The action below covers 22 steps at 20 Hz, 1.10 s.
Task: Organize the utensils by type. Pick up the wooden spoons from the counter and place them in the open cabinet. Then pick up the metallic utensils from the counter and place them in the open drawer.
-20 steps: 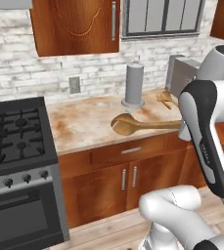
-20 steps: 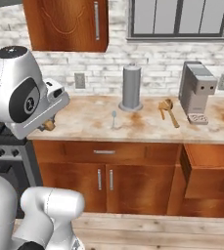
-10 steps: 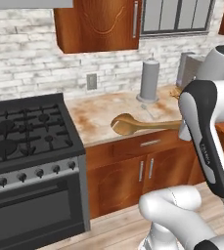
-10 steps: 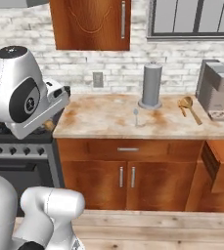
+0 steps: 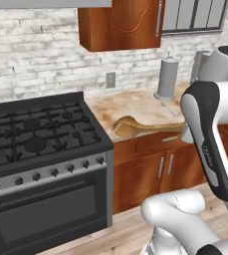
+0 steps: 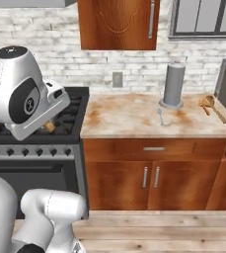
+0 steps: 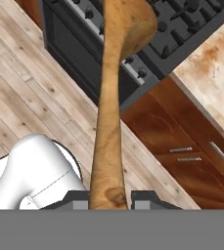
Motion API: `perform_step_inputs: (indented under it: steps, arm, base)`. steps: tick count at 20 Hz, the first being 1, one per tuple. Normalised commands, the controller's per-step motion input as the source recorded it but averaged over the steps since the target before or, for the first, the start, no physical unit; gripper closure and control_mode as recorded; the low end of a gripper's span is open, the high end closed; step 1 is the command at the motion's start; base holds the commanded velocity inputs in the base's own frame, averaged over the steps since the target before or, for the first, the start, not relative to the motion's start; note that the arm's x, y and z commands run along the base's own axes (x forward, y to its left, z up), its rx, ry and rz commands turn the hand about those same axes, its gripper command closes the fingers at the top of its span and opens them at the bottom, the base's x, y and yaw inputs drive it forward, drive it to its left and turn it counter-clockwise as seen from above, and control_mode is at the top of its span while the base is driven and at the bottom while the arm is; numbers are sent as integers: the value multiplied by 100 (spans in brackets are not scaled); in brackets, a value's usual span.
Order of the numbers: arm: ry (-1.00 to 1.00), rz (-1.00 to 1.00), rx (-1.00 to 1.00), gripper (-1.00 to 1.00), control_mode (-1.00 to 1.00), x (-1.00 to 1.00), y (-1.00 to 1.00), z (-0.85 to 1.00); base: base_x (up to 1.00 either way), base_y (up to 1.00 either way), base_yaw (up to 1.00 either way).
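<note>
Left base view: the whole scene has slid right since a second ago — the black gas stove [image 5: 36, 134] now takes the left half, so the base has driven, not the things. The long light-brown wooden spoon with a round bowl [image 5: 135, 127] hangs in the air over the edge of the beige marbled stone counter [image 5: 130, 102]; its handle end is hidden behind the white arm.

Right base view: the second, shorter wooden spoon [image 6: 210, 106] and the thin silver metal spoon [image 6: 160, 114] lie on the counter, untouched; the open cabinet is out of frame.

Hand view: the gripper [image 7: 108, 202] has its jaws narrowly parted and clamped on the handle — the fingertips themselves are visible at the bottom. I judge this a carry to the left.
</note>
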Motion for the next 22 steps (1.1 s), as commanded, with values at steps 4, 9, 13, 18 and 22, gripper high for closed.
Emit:
perform_step_inputs:
  steps: [4,9,13,18,22]
  arm:
    - [0,0,0,100,100,0,0,0]
    - [0,0,0,100,100,0,0,0]
    - [0,0,0,100,100,0,0,0]
    - [0,0,0,100,100,0,0,0]
    - [0,0,0,100,100,0,0,0]
  base:
    - [-57,45,-3]
    - [-59,45,-2]
    - [-49,52,-3]
    - [-45,60,-4]
    - [-35,62,-3]
